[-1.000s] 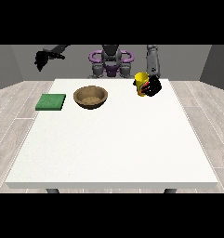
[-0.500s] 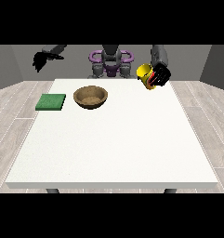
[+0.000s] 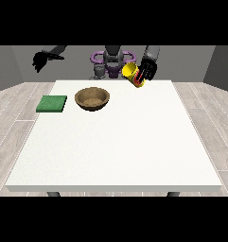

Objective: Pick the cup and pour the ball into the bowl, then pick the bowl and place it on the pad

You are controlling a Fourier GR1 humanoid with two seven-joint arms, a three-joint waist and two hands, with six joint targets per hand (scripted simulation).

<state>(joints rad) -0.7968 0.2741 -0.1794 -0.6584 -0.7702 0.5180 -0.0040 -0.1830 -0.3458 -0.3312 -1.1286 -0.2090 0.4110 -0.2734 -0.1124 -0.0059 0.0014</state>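
One yellow cup (image 3: 131, 73) tilts, clasped by the hand at the view's right (image 3: 147, 72), above one table (image 3: 115, 142) bearing one bowl (image 3: 92, 99) and one green pad (image 3: 52, 104).

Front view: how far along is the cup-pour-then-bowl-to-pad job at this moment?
Done: the yellow cup is off the table, held tilted by the hand at the view's right. In hand: carrying it towards the wooden bowl. Left: the pour, then moving the bowl onto the green pad. The ball isn't visible.
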